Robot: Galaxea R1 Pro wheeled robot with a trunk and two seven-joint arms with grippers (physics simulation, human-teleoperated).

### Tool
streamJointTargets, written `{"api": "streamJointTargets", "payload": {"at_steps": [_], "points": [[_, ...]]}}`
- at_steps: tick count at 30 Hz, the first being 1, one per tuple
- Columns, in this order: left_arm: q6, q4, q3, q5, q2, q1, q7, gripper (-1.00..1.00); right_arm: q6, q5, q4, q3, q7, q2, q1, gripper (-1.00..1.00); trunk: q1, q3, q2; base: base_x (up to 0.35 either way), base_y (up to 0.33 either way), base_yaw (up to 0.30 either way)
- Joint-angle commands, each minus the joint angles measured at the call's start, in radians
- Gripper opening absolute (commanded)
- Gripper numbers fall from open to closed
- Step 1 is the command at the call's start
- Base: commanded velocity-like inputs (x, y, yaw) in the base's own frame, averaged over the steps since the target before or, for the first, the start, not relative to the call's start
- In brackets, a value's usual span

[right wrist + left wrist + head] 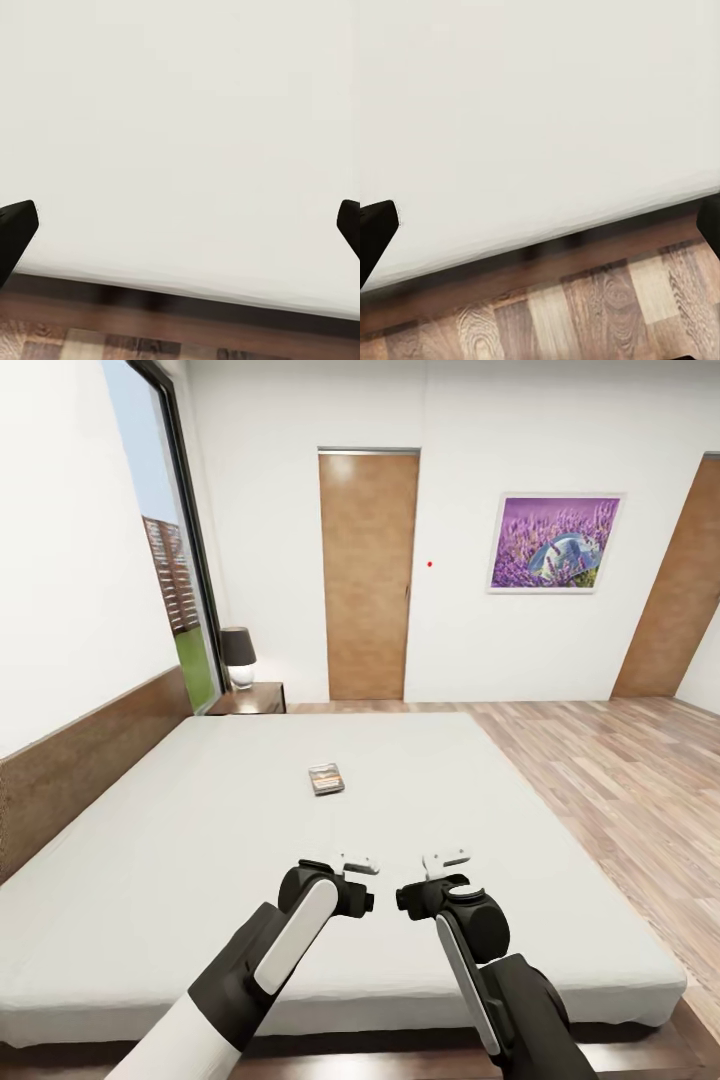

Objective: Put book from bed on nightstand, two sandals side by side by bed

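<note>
We faced the bed (200, 840) from its side, in the bedroom, with the off-white mattress spreading from the near frame edge away to the far side, where the nightstand (258, 700) stood in the corner by the headboard (80, 770), carrying a lamp (239, 657). Beyond it we saw a brown door (367, 575) and the lavender picture (555, 543) on the white wall.

The book (326, 778) lay flat near the middle of the mattress, well ahead of both arms and roughly on the line between them, slightly to the left. Its long axis ran mostly away from us, tilted a little. By our reading the left gripper (358, 865) was marginally nearer to it than the right gripper (446, 862), though the difference was small; either would have needed a long forward reach over the mattress, and the nightstand lay further still, to the left.

Both grippers hovered over the near edge of the bed, holding nothing. In each wrist view the dark fingertips (375, 232) (16, 229) sat wide apart at opposite edges with bare mattress between, so we judged both pairs of fingers spread.

The book's cover was too small to read. The bed's near frame was cut off at the picture's lower edge, and the wood floor (620, 780) was visible to the right.
</note>
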Motion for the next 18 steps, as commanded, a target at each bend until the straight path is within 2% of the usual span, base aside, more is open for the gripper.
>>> {"api": "streamJointTargets", "payload": {"at_steps": [1,18], "points": [[0.002,-0.002,-0.001,0.01,0.0,-0.001,0.01,1.0,0.005,0.0,-0.001,0.001,-0.003,0.0,-0.001,1.0,0.0,-0.001,-0.001,0.0,0.119,0.0],[0.001,-0.009,-0.001,0.01,0.0,-0.001,0.012,1.0,0.005,-0.001,-0.003,0.001,-0.003,0.0,-0.001,1.0,0.0,-0.001,-0.001,0.0,0.092,0.0]]}}
